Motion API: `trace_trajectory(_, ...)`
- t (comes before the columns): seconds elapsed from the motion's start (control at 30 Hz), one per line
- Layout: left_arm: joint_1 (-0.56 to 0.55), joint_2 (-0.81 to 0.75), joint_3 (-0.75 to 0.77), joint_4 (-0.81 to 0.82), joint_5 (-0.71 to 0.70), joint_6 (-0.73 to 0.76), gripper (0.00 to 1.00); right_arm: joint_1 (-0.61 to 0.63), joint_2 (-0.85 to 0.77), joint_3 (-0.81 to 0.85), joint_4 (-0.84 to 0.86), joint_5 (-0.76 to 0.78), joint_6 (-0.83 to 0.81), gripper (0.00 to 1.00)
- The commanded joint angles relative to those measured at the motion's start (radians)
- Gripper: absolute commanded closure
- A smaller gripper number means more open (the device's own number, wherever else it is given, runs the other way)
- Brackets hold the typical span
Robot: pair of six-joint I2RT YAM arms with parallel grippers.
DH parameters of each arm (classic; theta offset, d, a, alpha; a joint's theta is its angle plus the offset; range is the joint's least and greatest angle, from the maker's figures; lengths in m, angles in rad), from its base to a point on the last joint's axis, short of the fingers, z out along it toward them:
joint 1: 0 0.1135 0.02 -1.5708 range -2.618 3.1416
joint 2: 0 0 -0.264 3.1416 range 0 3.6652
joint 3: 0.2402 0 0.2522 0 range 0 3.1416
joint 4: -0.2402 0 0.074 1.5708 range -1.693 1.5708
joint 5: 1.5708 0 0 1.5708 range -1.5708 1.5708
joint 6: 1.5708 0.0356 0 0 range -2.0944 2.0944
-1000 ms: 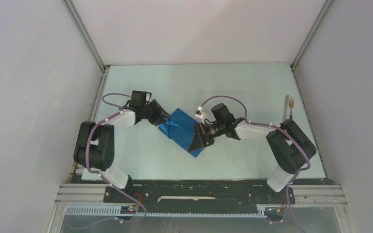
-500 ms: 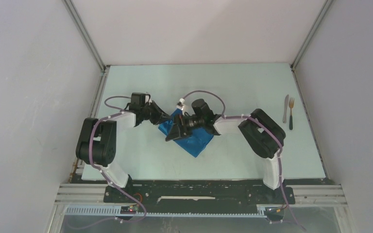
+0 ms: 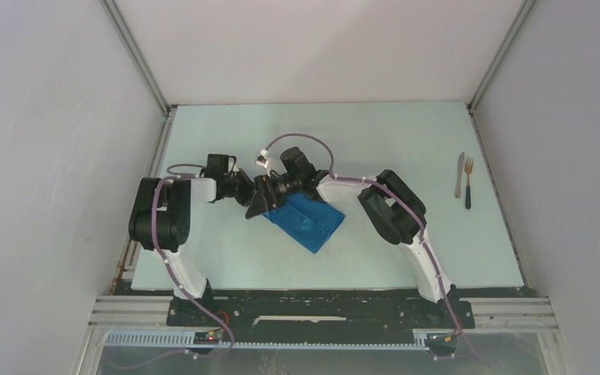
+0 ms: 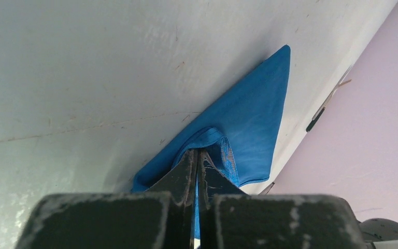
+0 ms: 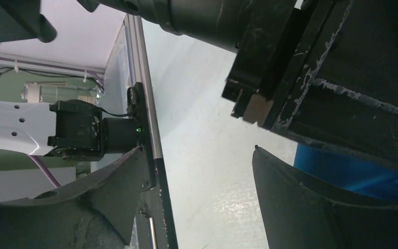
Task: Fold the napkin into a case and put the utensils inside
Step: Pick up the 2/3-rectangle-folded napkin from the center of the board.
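The napkin (image 3: 312,221) is crowded at its left end by left gripper (image 4: 196,155) and right gripper (image 5: 197,150); the table (image 3: 406,148) towards the fork (image 3: 468,183) is left bare.

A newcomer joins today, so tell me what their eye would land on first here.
The bright blue napkin, folded in the middle of the table, stands out first. At its left end the left gripper is pinched shut on its edge, the right gripper open beside it. The knife and fork lie side by side near the table's right edge.

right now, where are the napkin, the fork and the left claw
napkin (image 3: 312,223): top view, middle of the folded cloth
fork (image 3: 468,194): top view, its dark handle
left claw (image 4: 195,154): left wrist view, closed tips pinching the napkin
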Motion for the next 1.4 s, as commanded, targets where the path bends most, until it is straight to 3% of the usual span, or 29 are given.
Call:
trace_trajectory(0.0,0.015,0.031,0.048,-0.040,0.028,0.043,1.00,-0.008,0.063,0.072,-0.060,-0.054,-0.055,0.16)
trace_trajectory(0.3,0.011,0.078,0.051,-0.014,0.040,0.027,1.00,-0.041,0.115,0.109,-0.113,-0.071,-0.046,0.16)
trace_trajectory(0.6,0.011,0.097,0.054,-0.006,0.025,0.018,1.00,-0.077,0.051,-0.083,-0.068,-0.076,-0.030,0.17)
trace_trajectory(0.9,0.008,0.058,0.081,-0.043,0.013,0.042,0.98,-0.065,-0.064,-0.144,-0.128,-0.106,-0.071,0.17)
trace_trajectory(1.03,0.002,0.007,0.111,-0.098,0.017,0.071,0.85,-0.093,-0.201,-0.211,-0.161,-0.085,-0.075,0.16)
trace_trajectory(1.2,-0.014,-0.092,0.159,-0.172,0.037,0.100,0.52,-0.166,-0.400,-0.362,-0.263,0.001,-0.135,0.13)
trace_trajectory(1.37,-0.045,-0.198,0.181,-0.243,0.059,0.141,0.42,-0.267,-0.525,-0.452,-0.403,0.159,-0.242,0.11)
